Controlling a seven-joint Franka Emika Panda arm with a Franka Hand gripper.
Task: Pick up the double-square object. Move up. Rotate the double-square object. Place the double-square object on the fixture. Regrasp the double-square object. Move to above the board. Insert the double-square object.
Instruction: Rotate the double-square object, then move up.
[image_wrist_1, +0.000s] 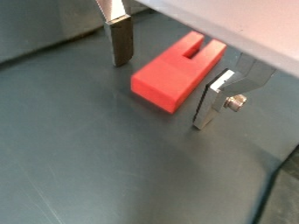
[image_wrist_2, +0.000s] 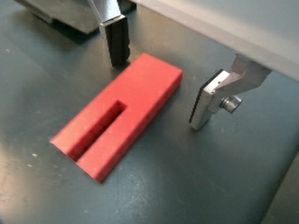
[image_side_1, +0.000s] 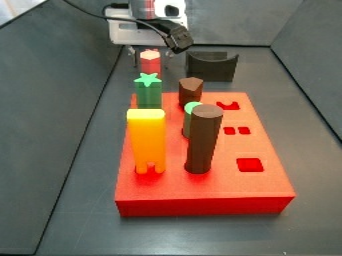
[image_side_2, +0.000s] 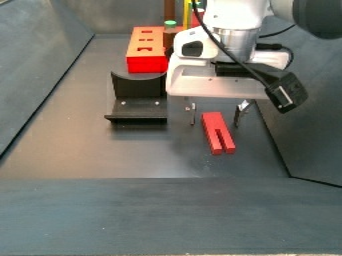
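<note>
**A:** Which step is this, would you say?

**B:** The first one, the pick-up. The long red-pink double-square object (image_side_2: 218, 133), a bar with a lengthwise groove, lies flat on the dark grey tabletop (image_side_2: 120, 160), and the gripper (image_side_2: 213, 103) hangs just over it.

**A:** Has the gripper taken hold of anything?

**B:** No. Both wrist views show the two flat silver fingers (image_wrist_2: 115, 42) spread wide, one on each long side of the bar, each with a gap to the bar. Nothing is between the jaws except the bar lying below them.

**A:** Where is everything else?

**B:** The small dark L-shaped fixture (image_side_2: 136, 97) stands near the bar, beside it on the tabletop. The large flat red board (image_side_1: 214, 160) with its upright coloured pegs is further off; in a side view it fills the foreground, with the yellow-orange peg (image_side_1: 146, 140) and the dark brown cylinder peg (image_side_1: 203, 139) standing in it.

**A:** So what does the next move call for?

**B:** I judge a short, straight descent until the pads bracket the bar's sides, then closing squarely on them. The fingertips look close to the tabletop already, so little travel seems needed.
</note>
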